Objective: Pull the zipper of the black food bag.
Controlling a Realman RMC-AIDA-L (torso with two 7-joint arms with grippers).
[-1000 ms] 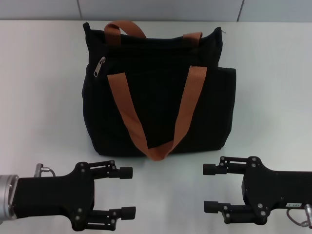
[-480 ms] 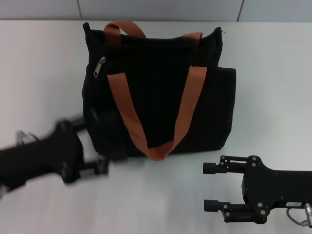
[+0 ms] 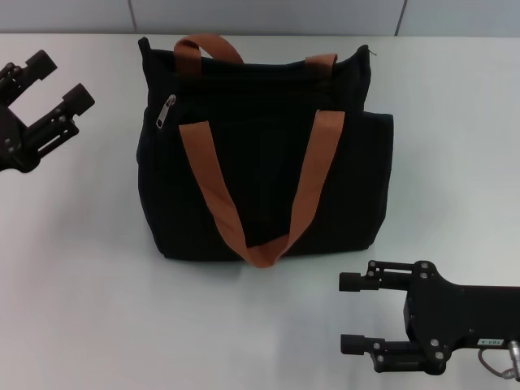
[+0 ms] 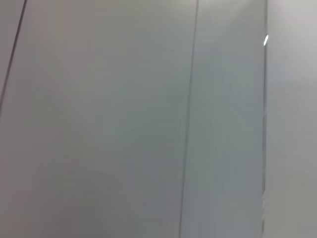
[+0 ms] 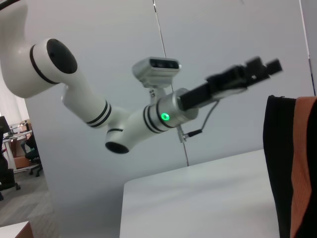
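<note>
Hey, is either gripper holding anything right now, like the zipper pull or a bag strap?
Nothing is held. The left gripper is open, raised beside the black food bag; the right gripper is open near the table's front. The zipper is untouched.

Left claw (image 3: 58,80) cut by edge (wrist hidden).

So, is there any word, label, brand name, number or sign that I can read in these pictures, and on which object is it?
Nothing can be read.
A small white label on the right end effector body near the bottom edge of the head view: too small to read.
The black food bag: no print or logo visible.
The left end effector and the white table: no text visible.
</note>
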